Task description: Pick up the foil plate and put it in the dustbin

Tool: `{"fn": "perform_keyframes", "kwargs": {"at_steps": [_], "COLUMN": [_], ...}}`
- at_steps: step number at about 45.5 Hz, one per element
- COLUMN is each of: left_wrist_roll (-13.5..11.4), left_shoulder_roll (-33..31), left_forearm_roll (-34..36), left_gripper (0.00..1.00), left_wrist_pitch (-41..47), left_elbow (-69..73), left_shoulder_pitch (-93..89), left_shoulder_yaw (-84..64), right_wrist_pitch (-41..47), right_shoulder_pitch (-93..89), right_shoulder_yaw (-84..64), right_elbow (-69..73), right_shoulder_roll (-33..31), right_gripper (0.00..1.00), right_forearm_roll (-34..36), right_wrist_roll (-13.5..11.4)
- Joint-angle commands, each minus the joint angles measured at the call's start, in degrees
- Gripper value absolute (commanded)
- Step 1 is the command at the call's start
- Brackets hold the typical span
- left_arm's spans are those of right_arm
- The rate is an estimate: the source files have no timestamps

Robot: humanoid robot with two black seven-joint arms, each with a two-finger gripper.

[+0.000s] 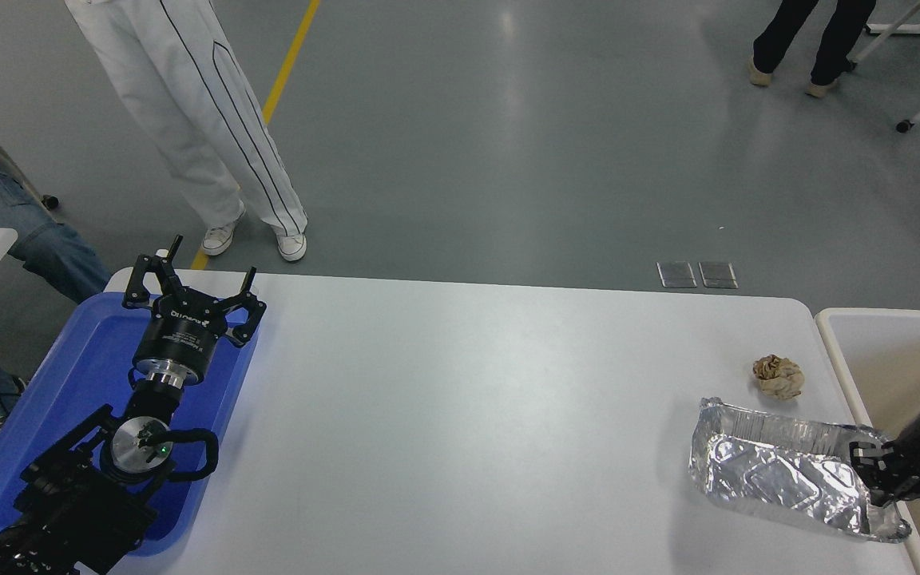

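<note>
while the right black claw [867, 471] is clamping the right end of the shiny silver rectangular foil plate [779, 479], which is stretching its long axis leftward over the white worktop [468, 415], the large cream-white plastic dustbin [883, 351] is waiting just beside it on the right.

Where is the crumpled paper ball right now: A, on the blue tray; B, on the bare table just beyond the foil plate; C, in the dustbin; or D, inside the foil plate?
B: the paper ball sits on the white table, apart from the foil plate.
</note>
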Motion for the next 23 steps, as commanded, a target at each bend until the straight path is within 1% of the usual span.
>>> {"fn": "perform_keyframes", "kwargs": {"at_steps": [1,11,23], "left_wrist_roll": [0.00,0.00,0.00], "left_shoulder_roll": [0.00,0.00,0.00], "left_forearm_roll": [0.00,0.00,0.00], "left_gripper": [1.00,1.00,1.00], "left_wrist_pitch": [-0.06,-0.06,0.02], "left_elbow": [0.00,0.00,0.08], "left_shoulder_pitch": [0.00,0.00,0.00], "left_shoulder_yaw": [0.00,0.00,0.00], "right_wrist_pitch": [6.37,8.13,12.53], "right_shoulder_pitch": [10.47,22.60,31.48], "right_shoulder_yaw": [-1.59,-8.62,-13.80], "right_elbow": [4.59,8.45,9.69], "right_shoulder_roll": [-2.04,-1.25,0.42], "right_gripper": [0.00,0.00,0.00], "right_forearm_roll": [-0.10,-0.10,-0.10], "right_wrist_roll": [-0.32,-0.23,-0.23]}}
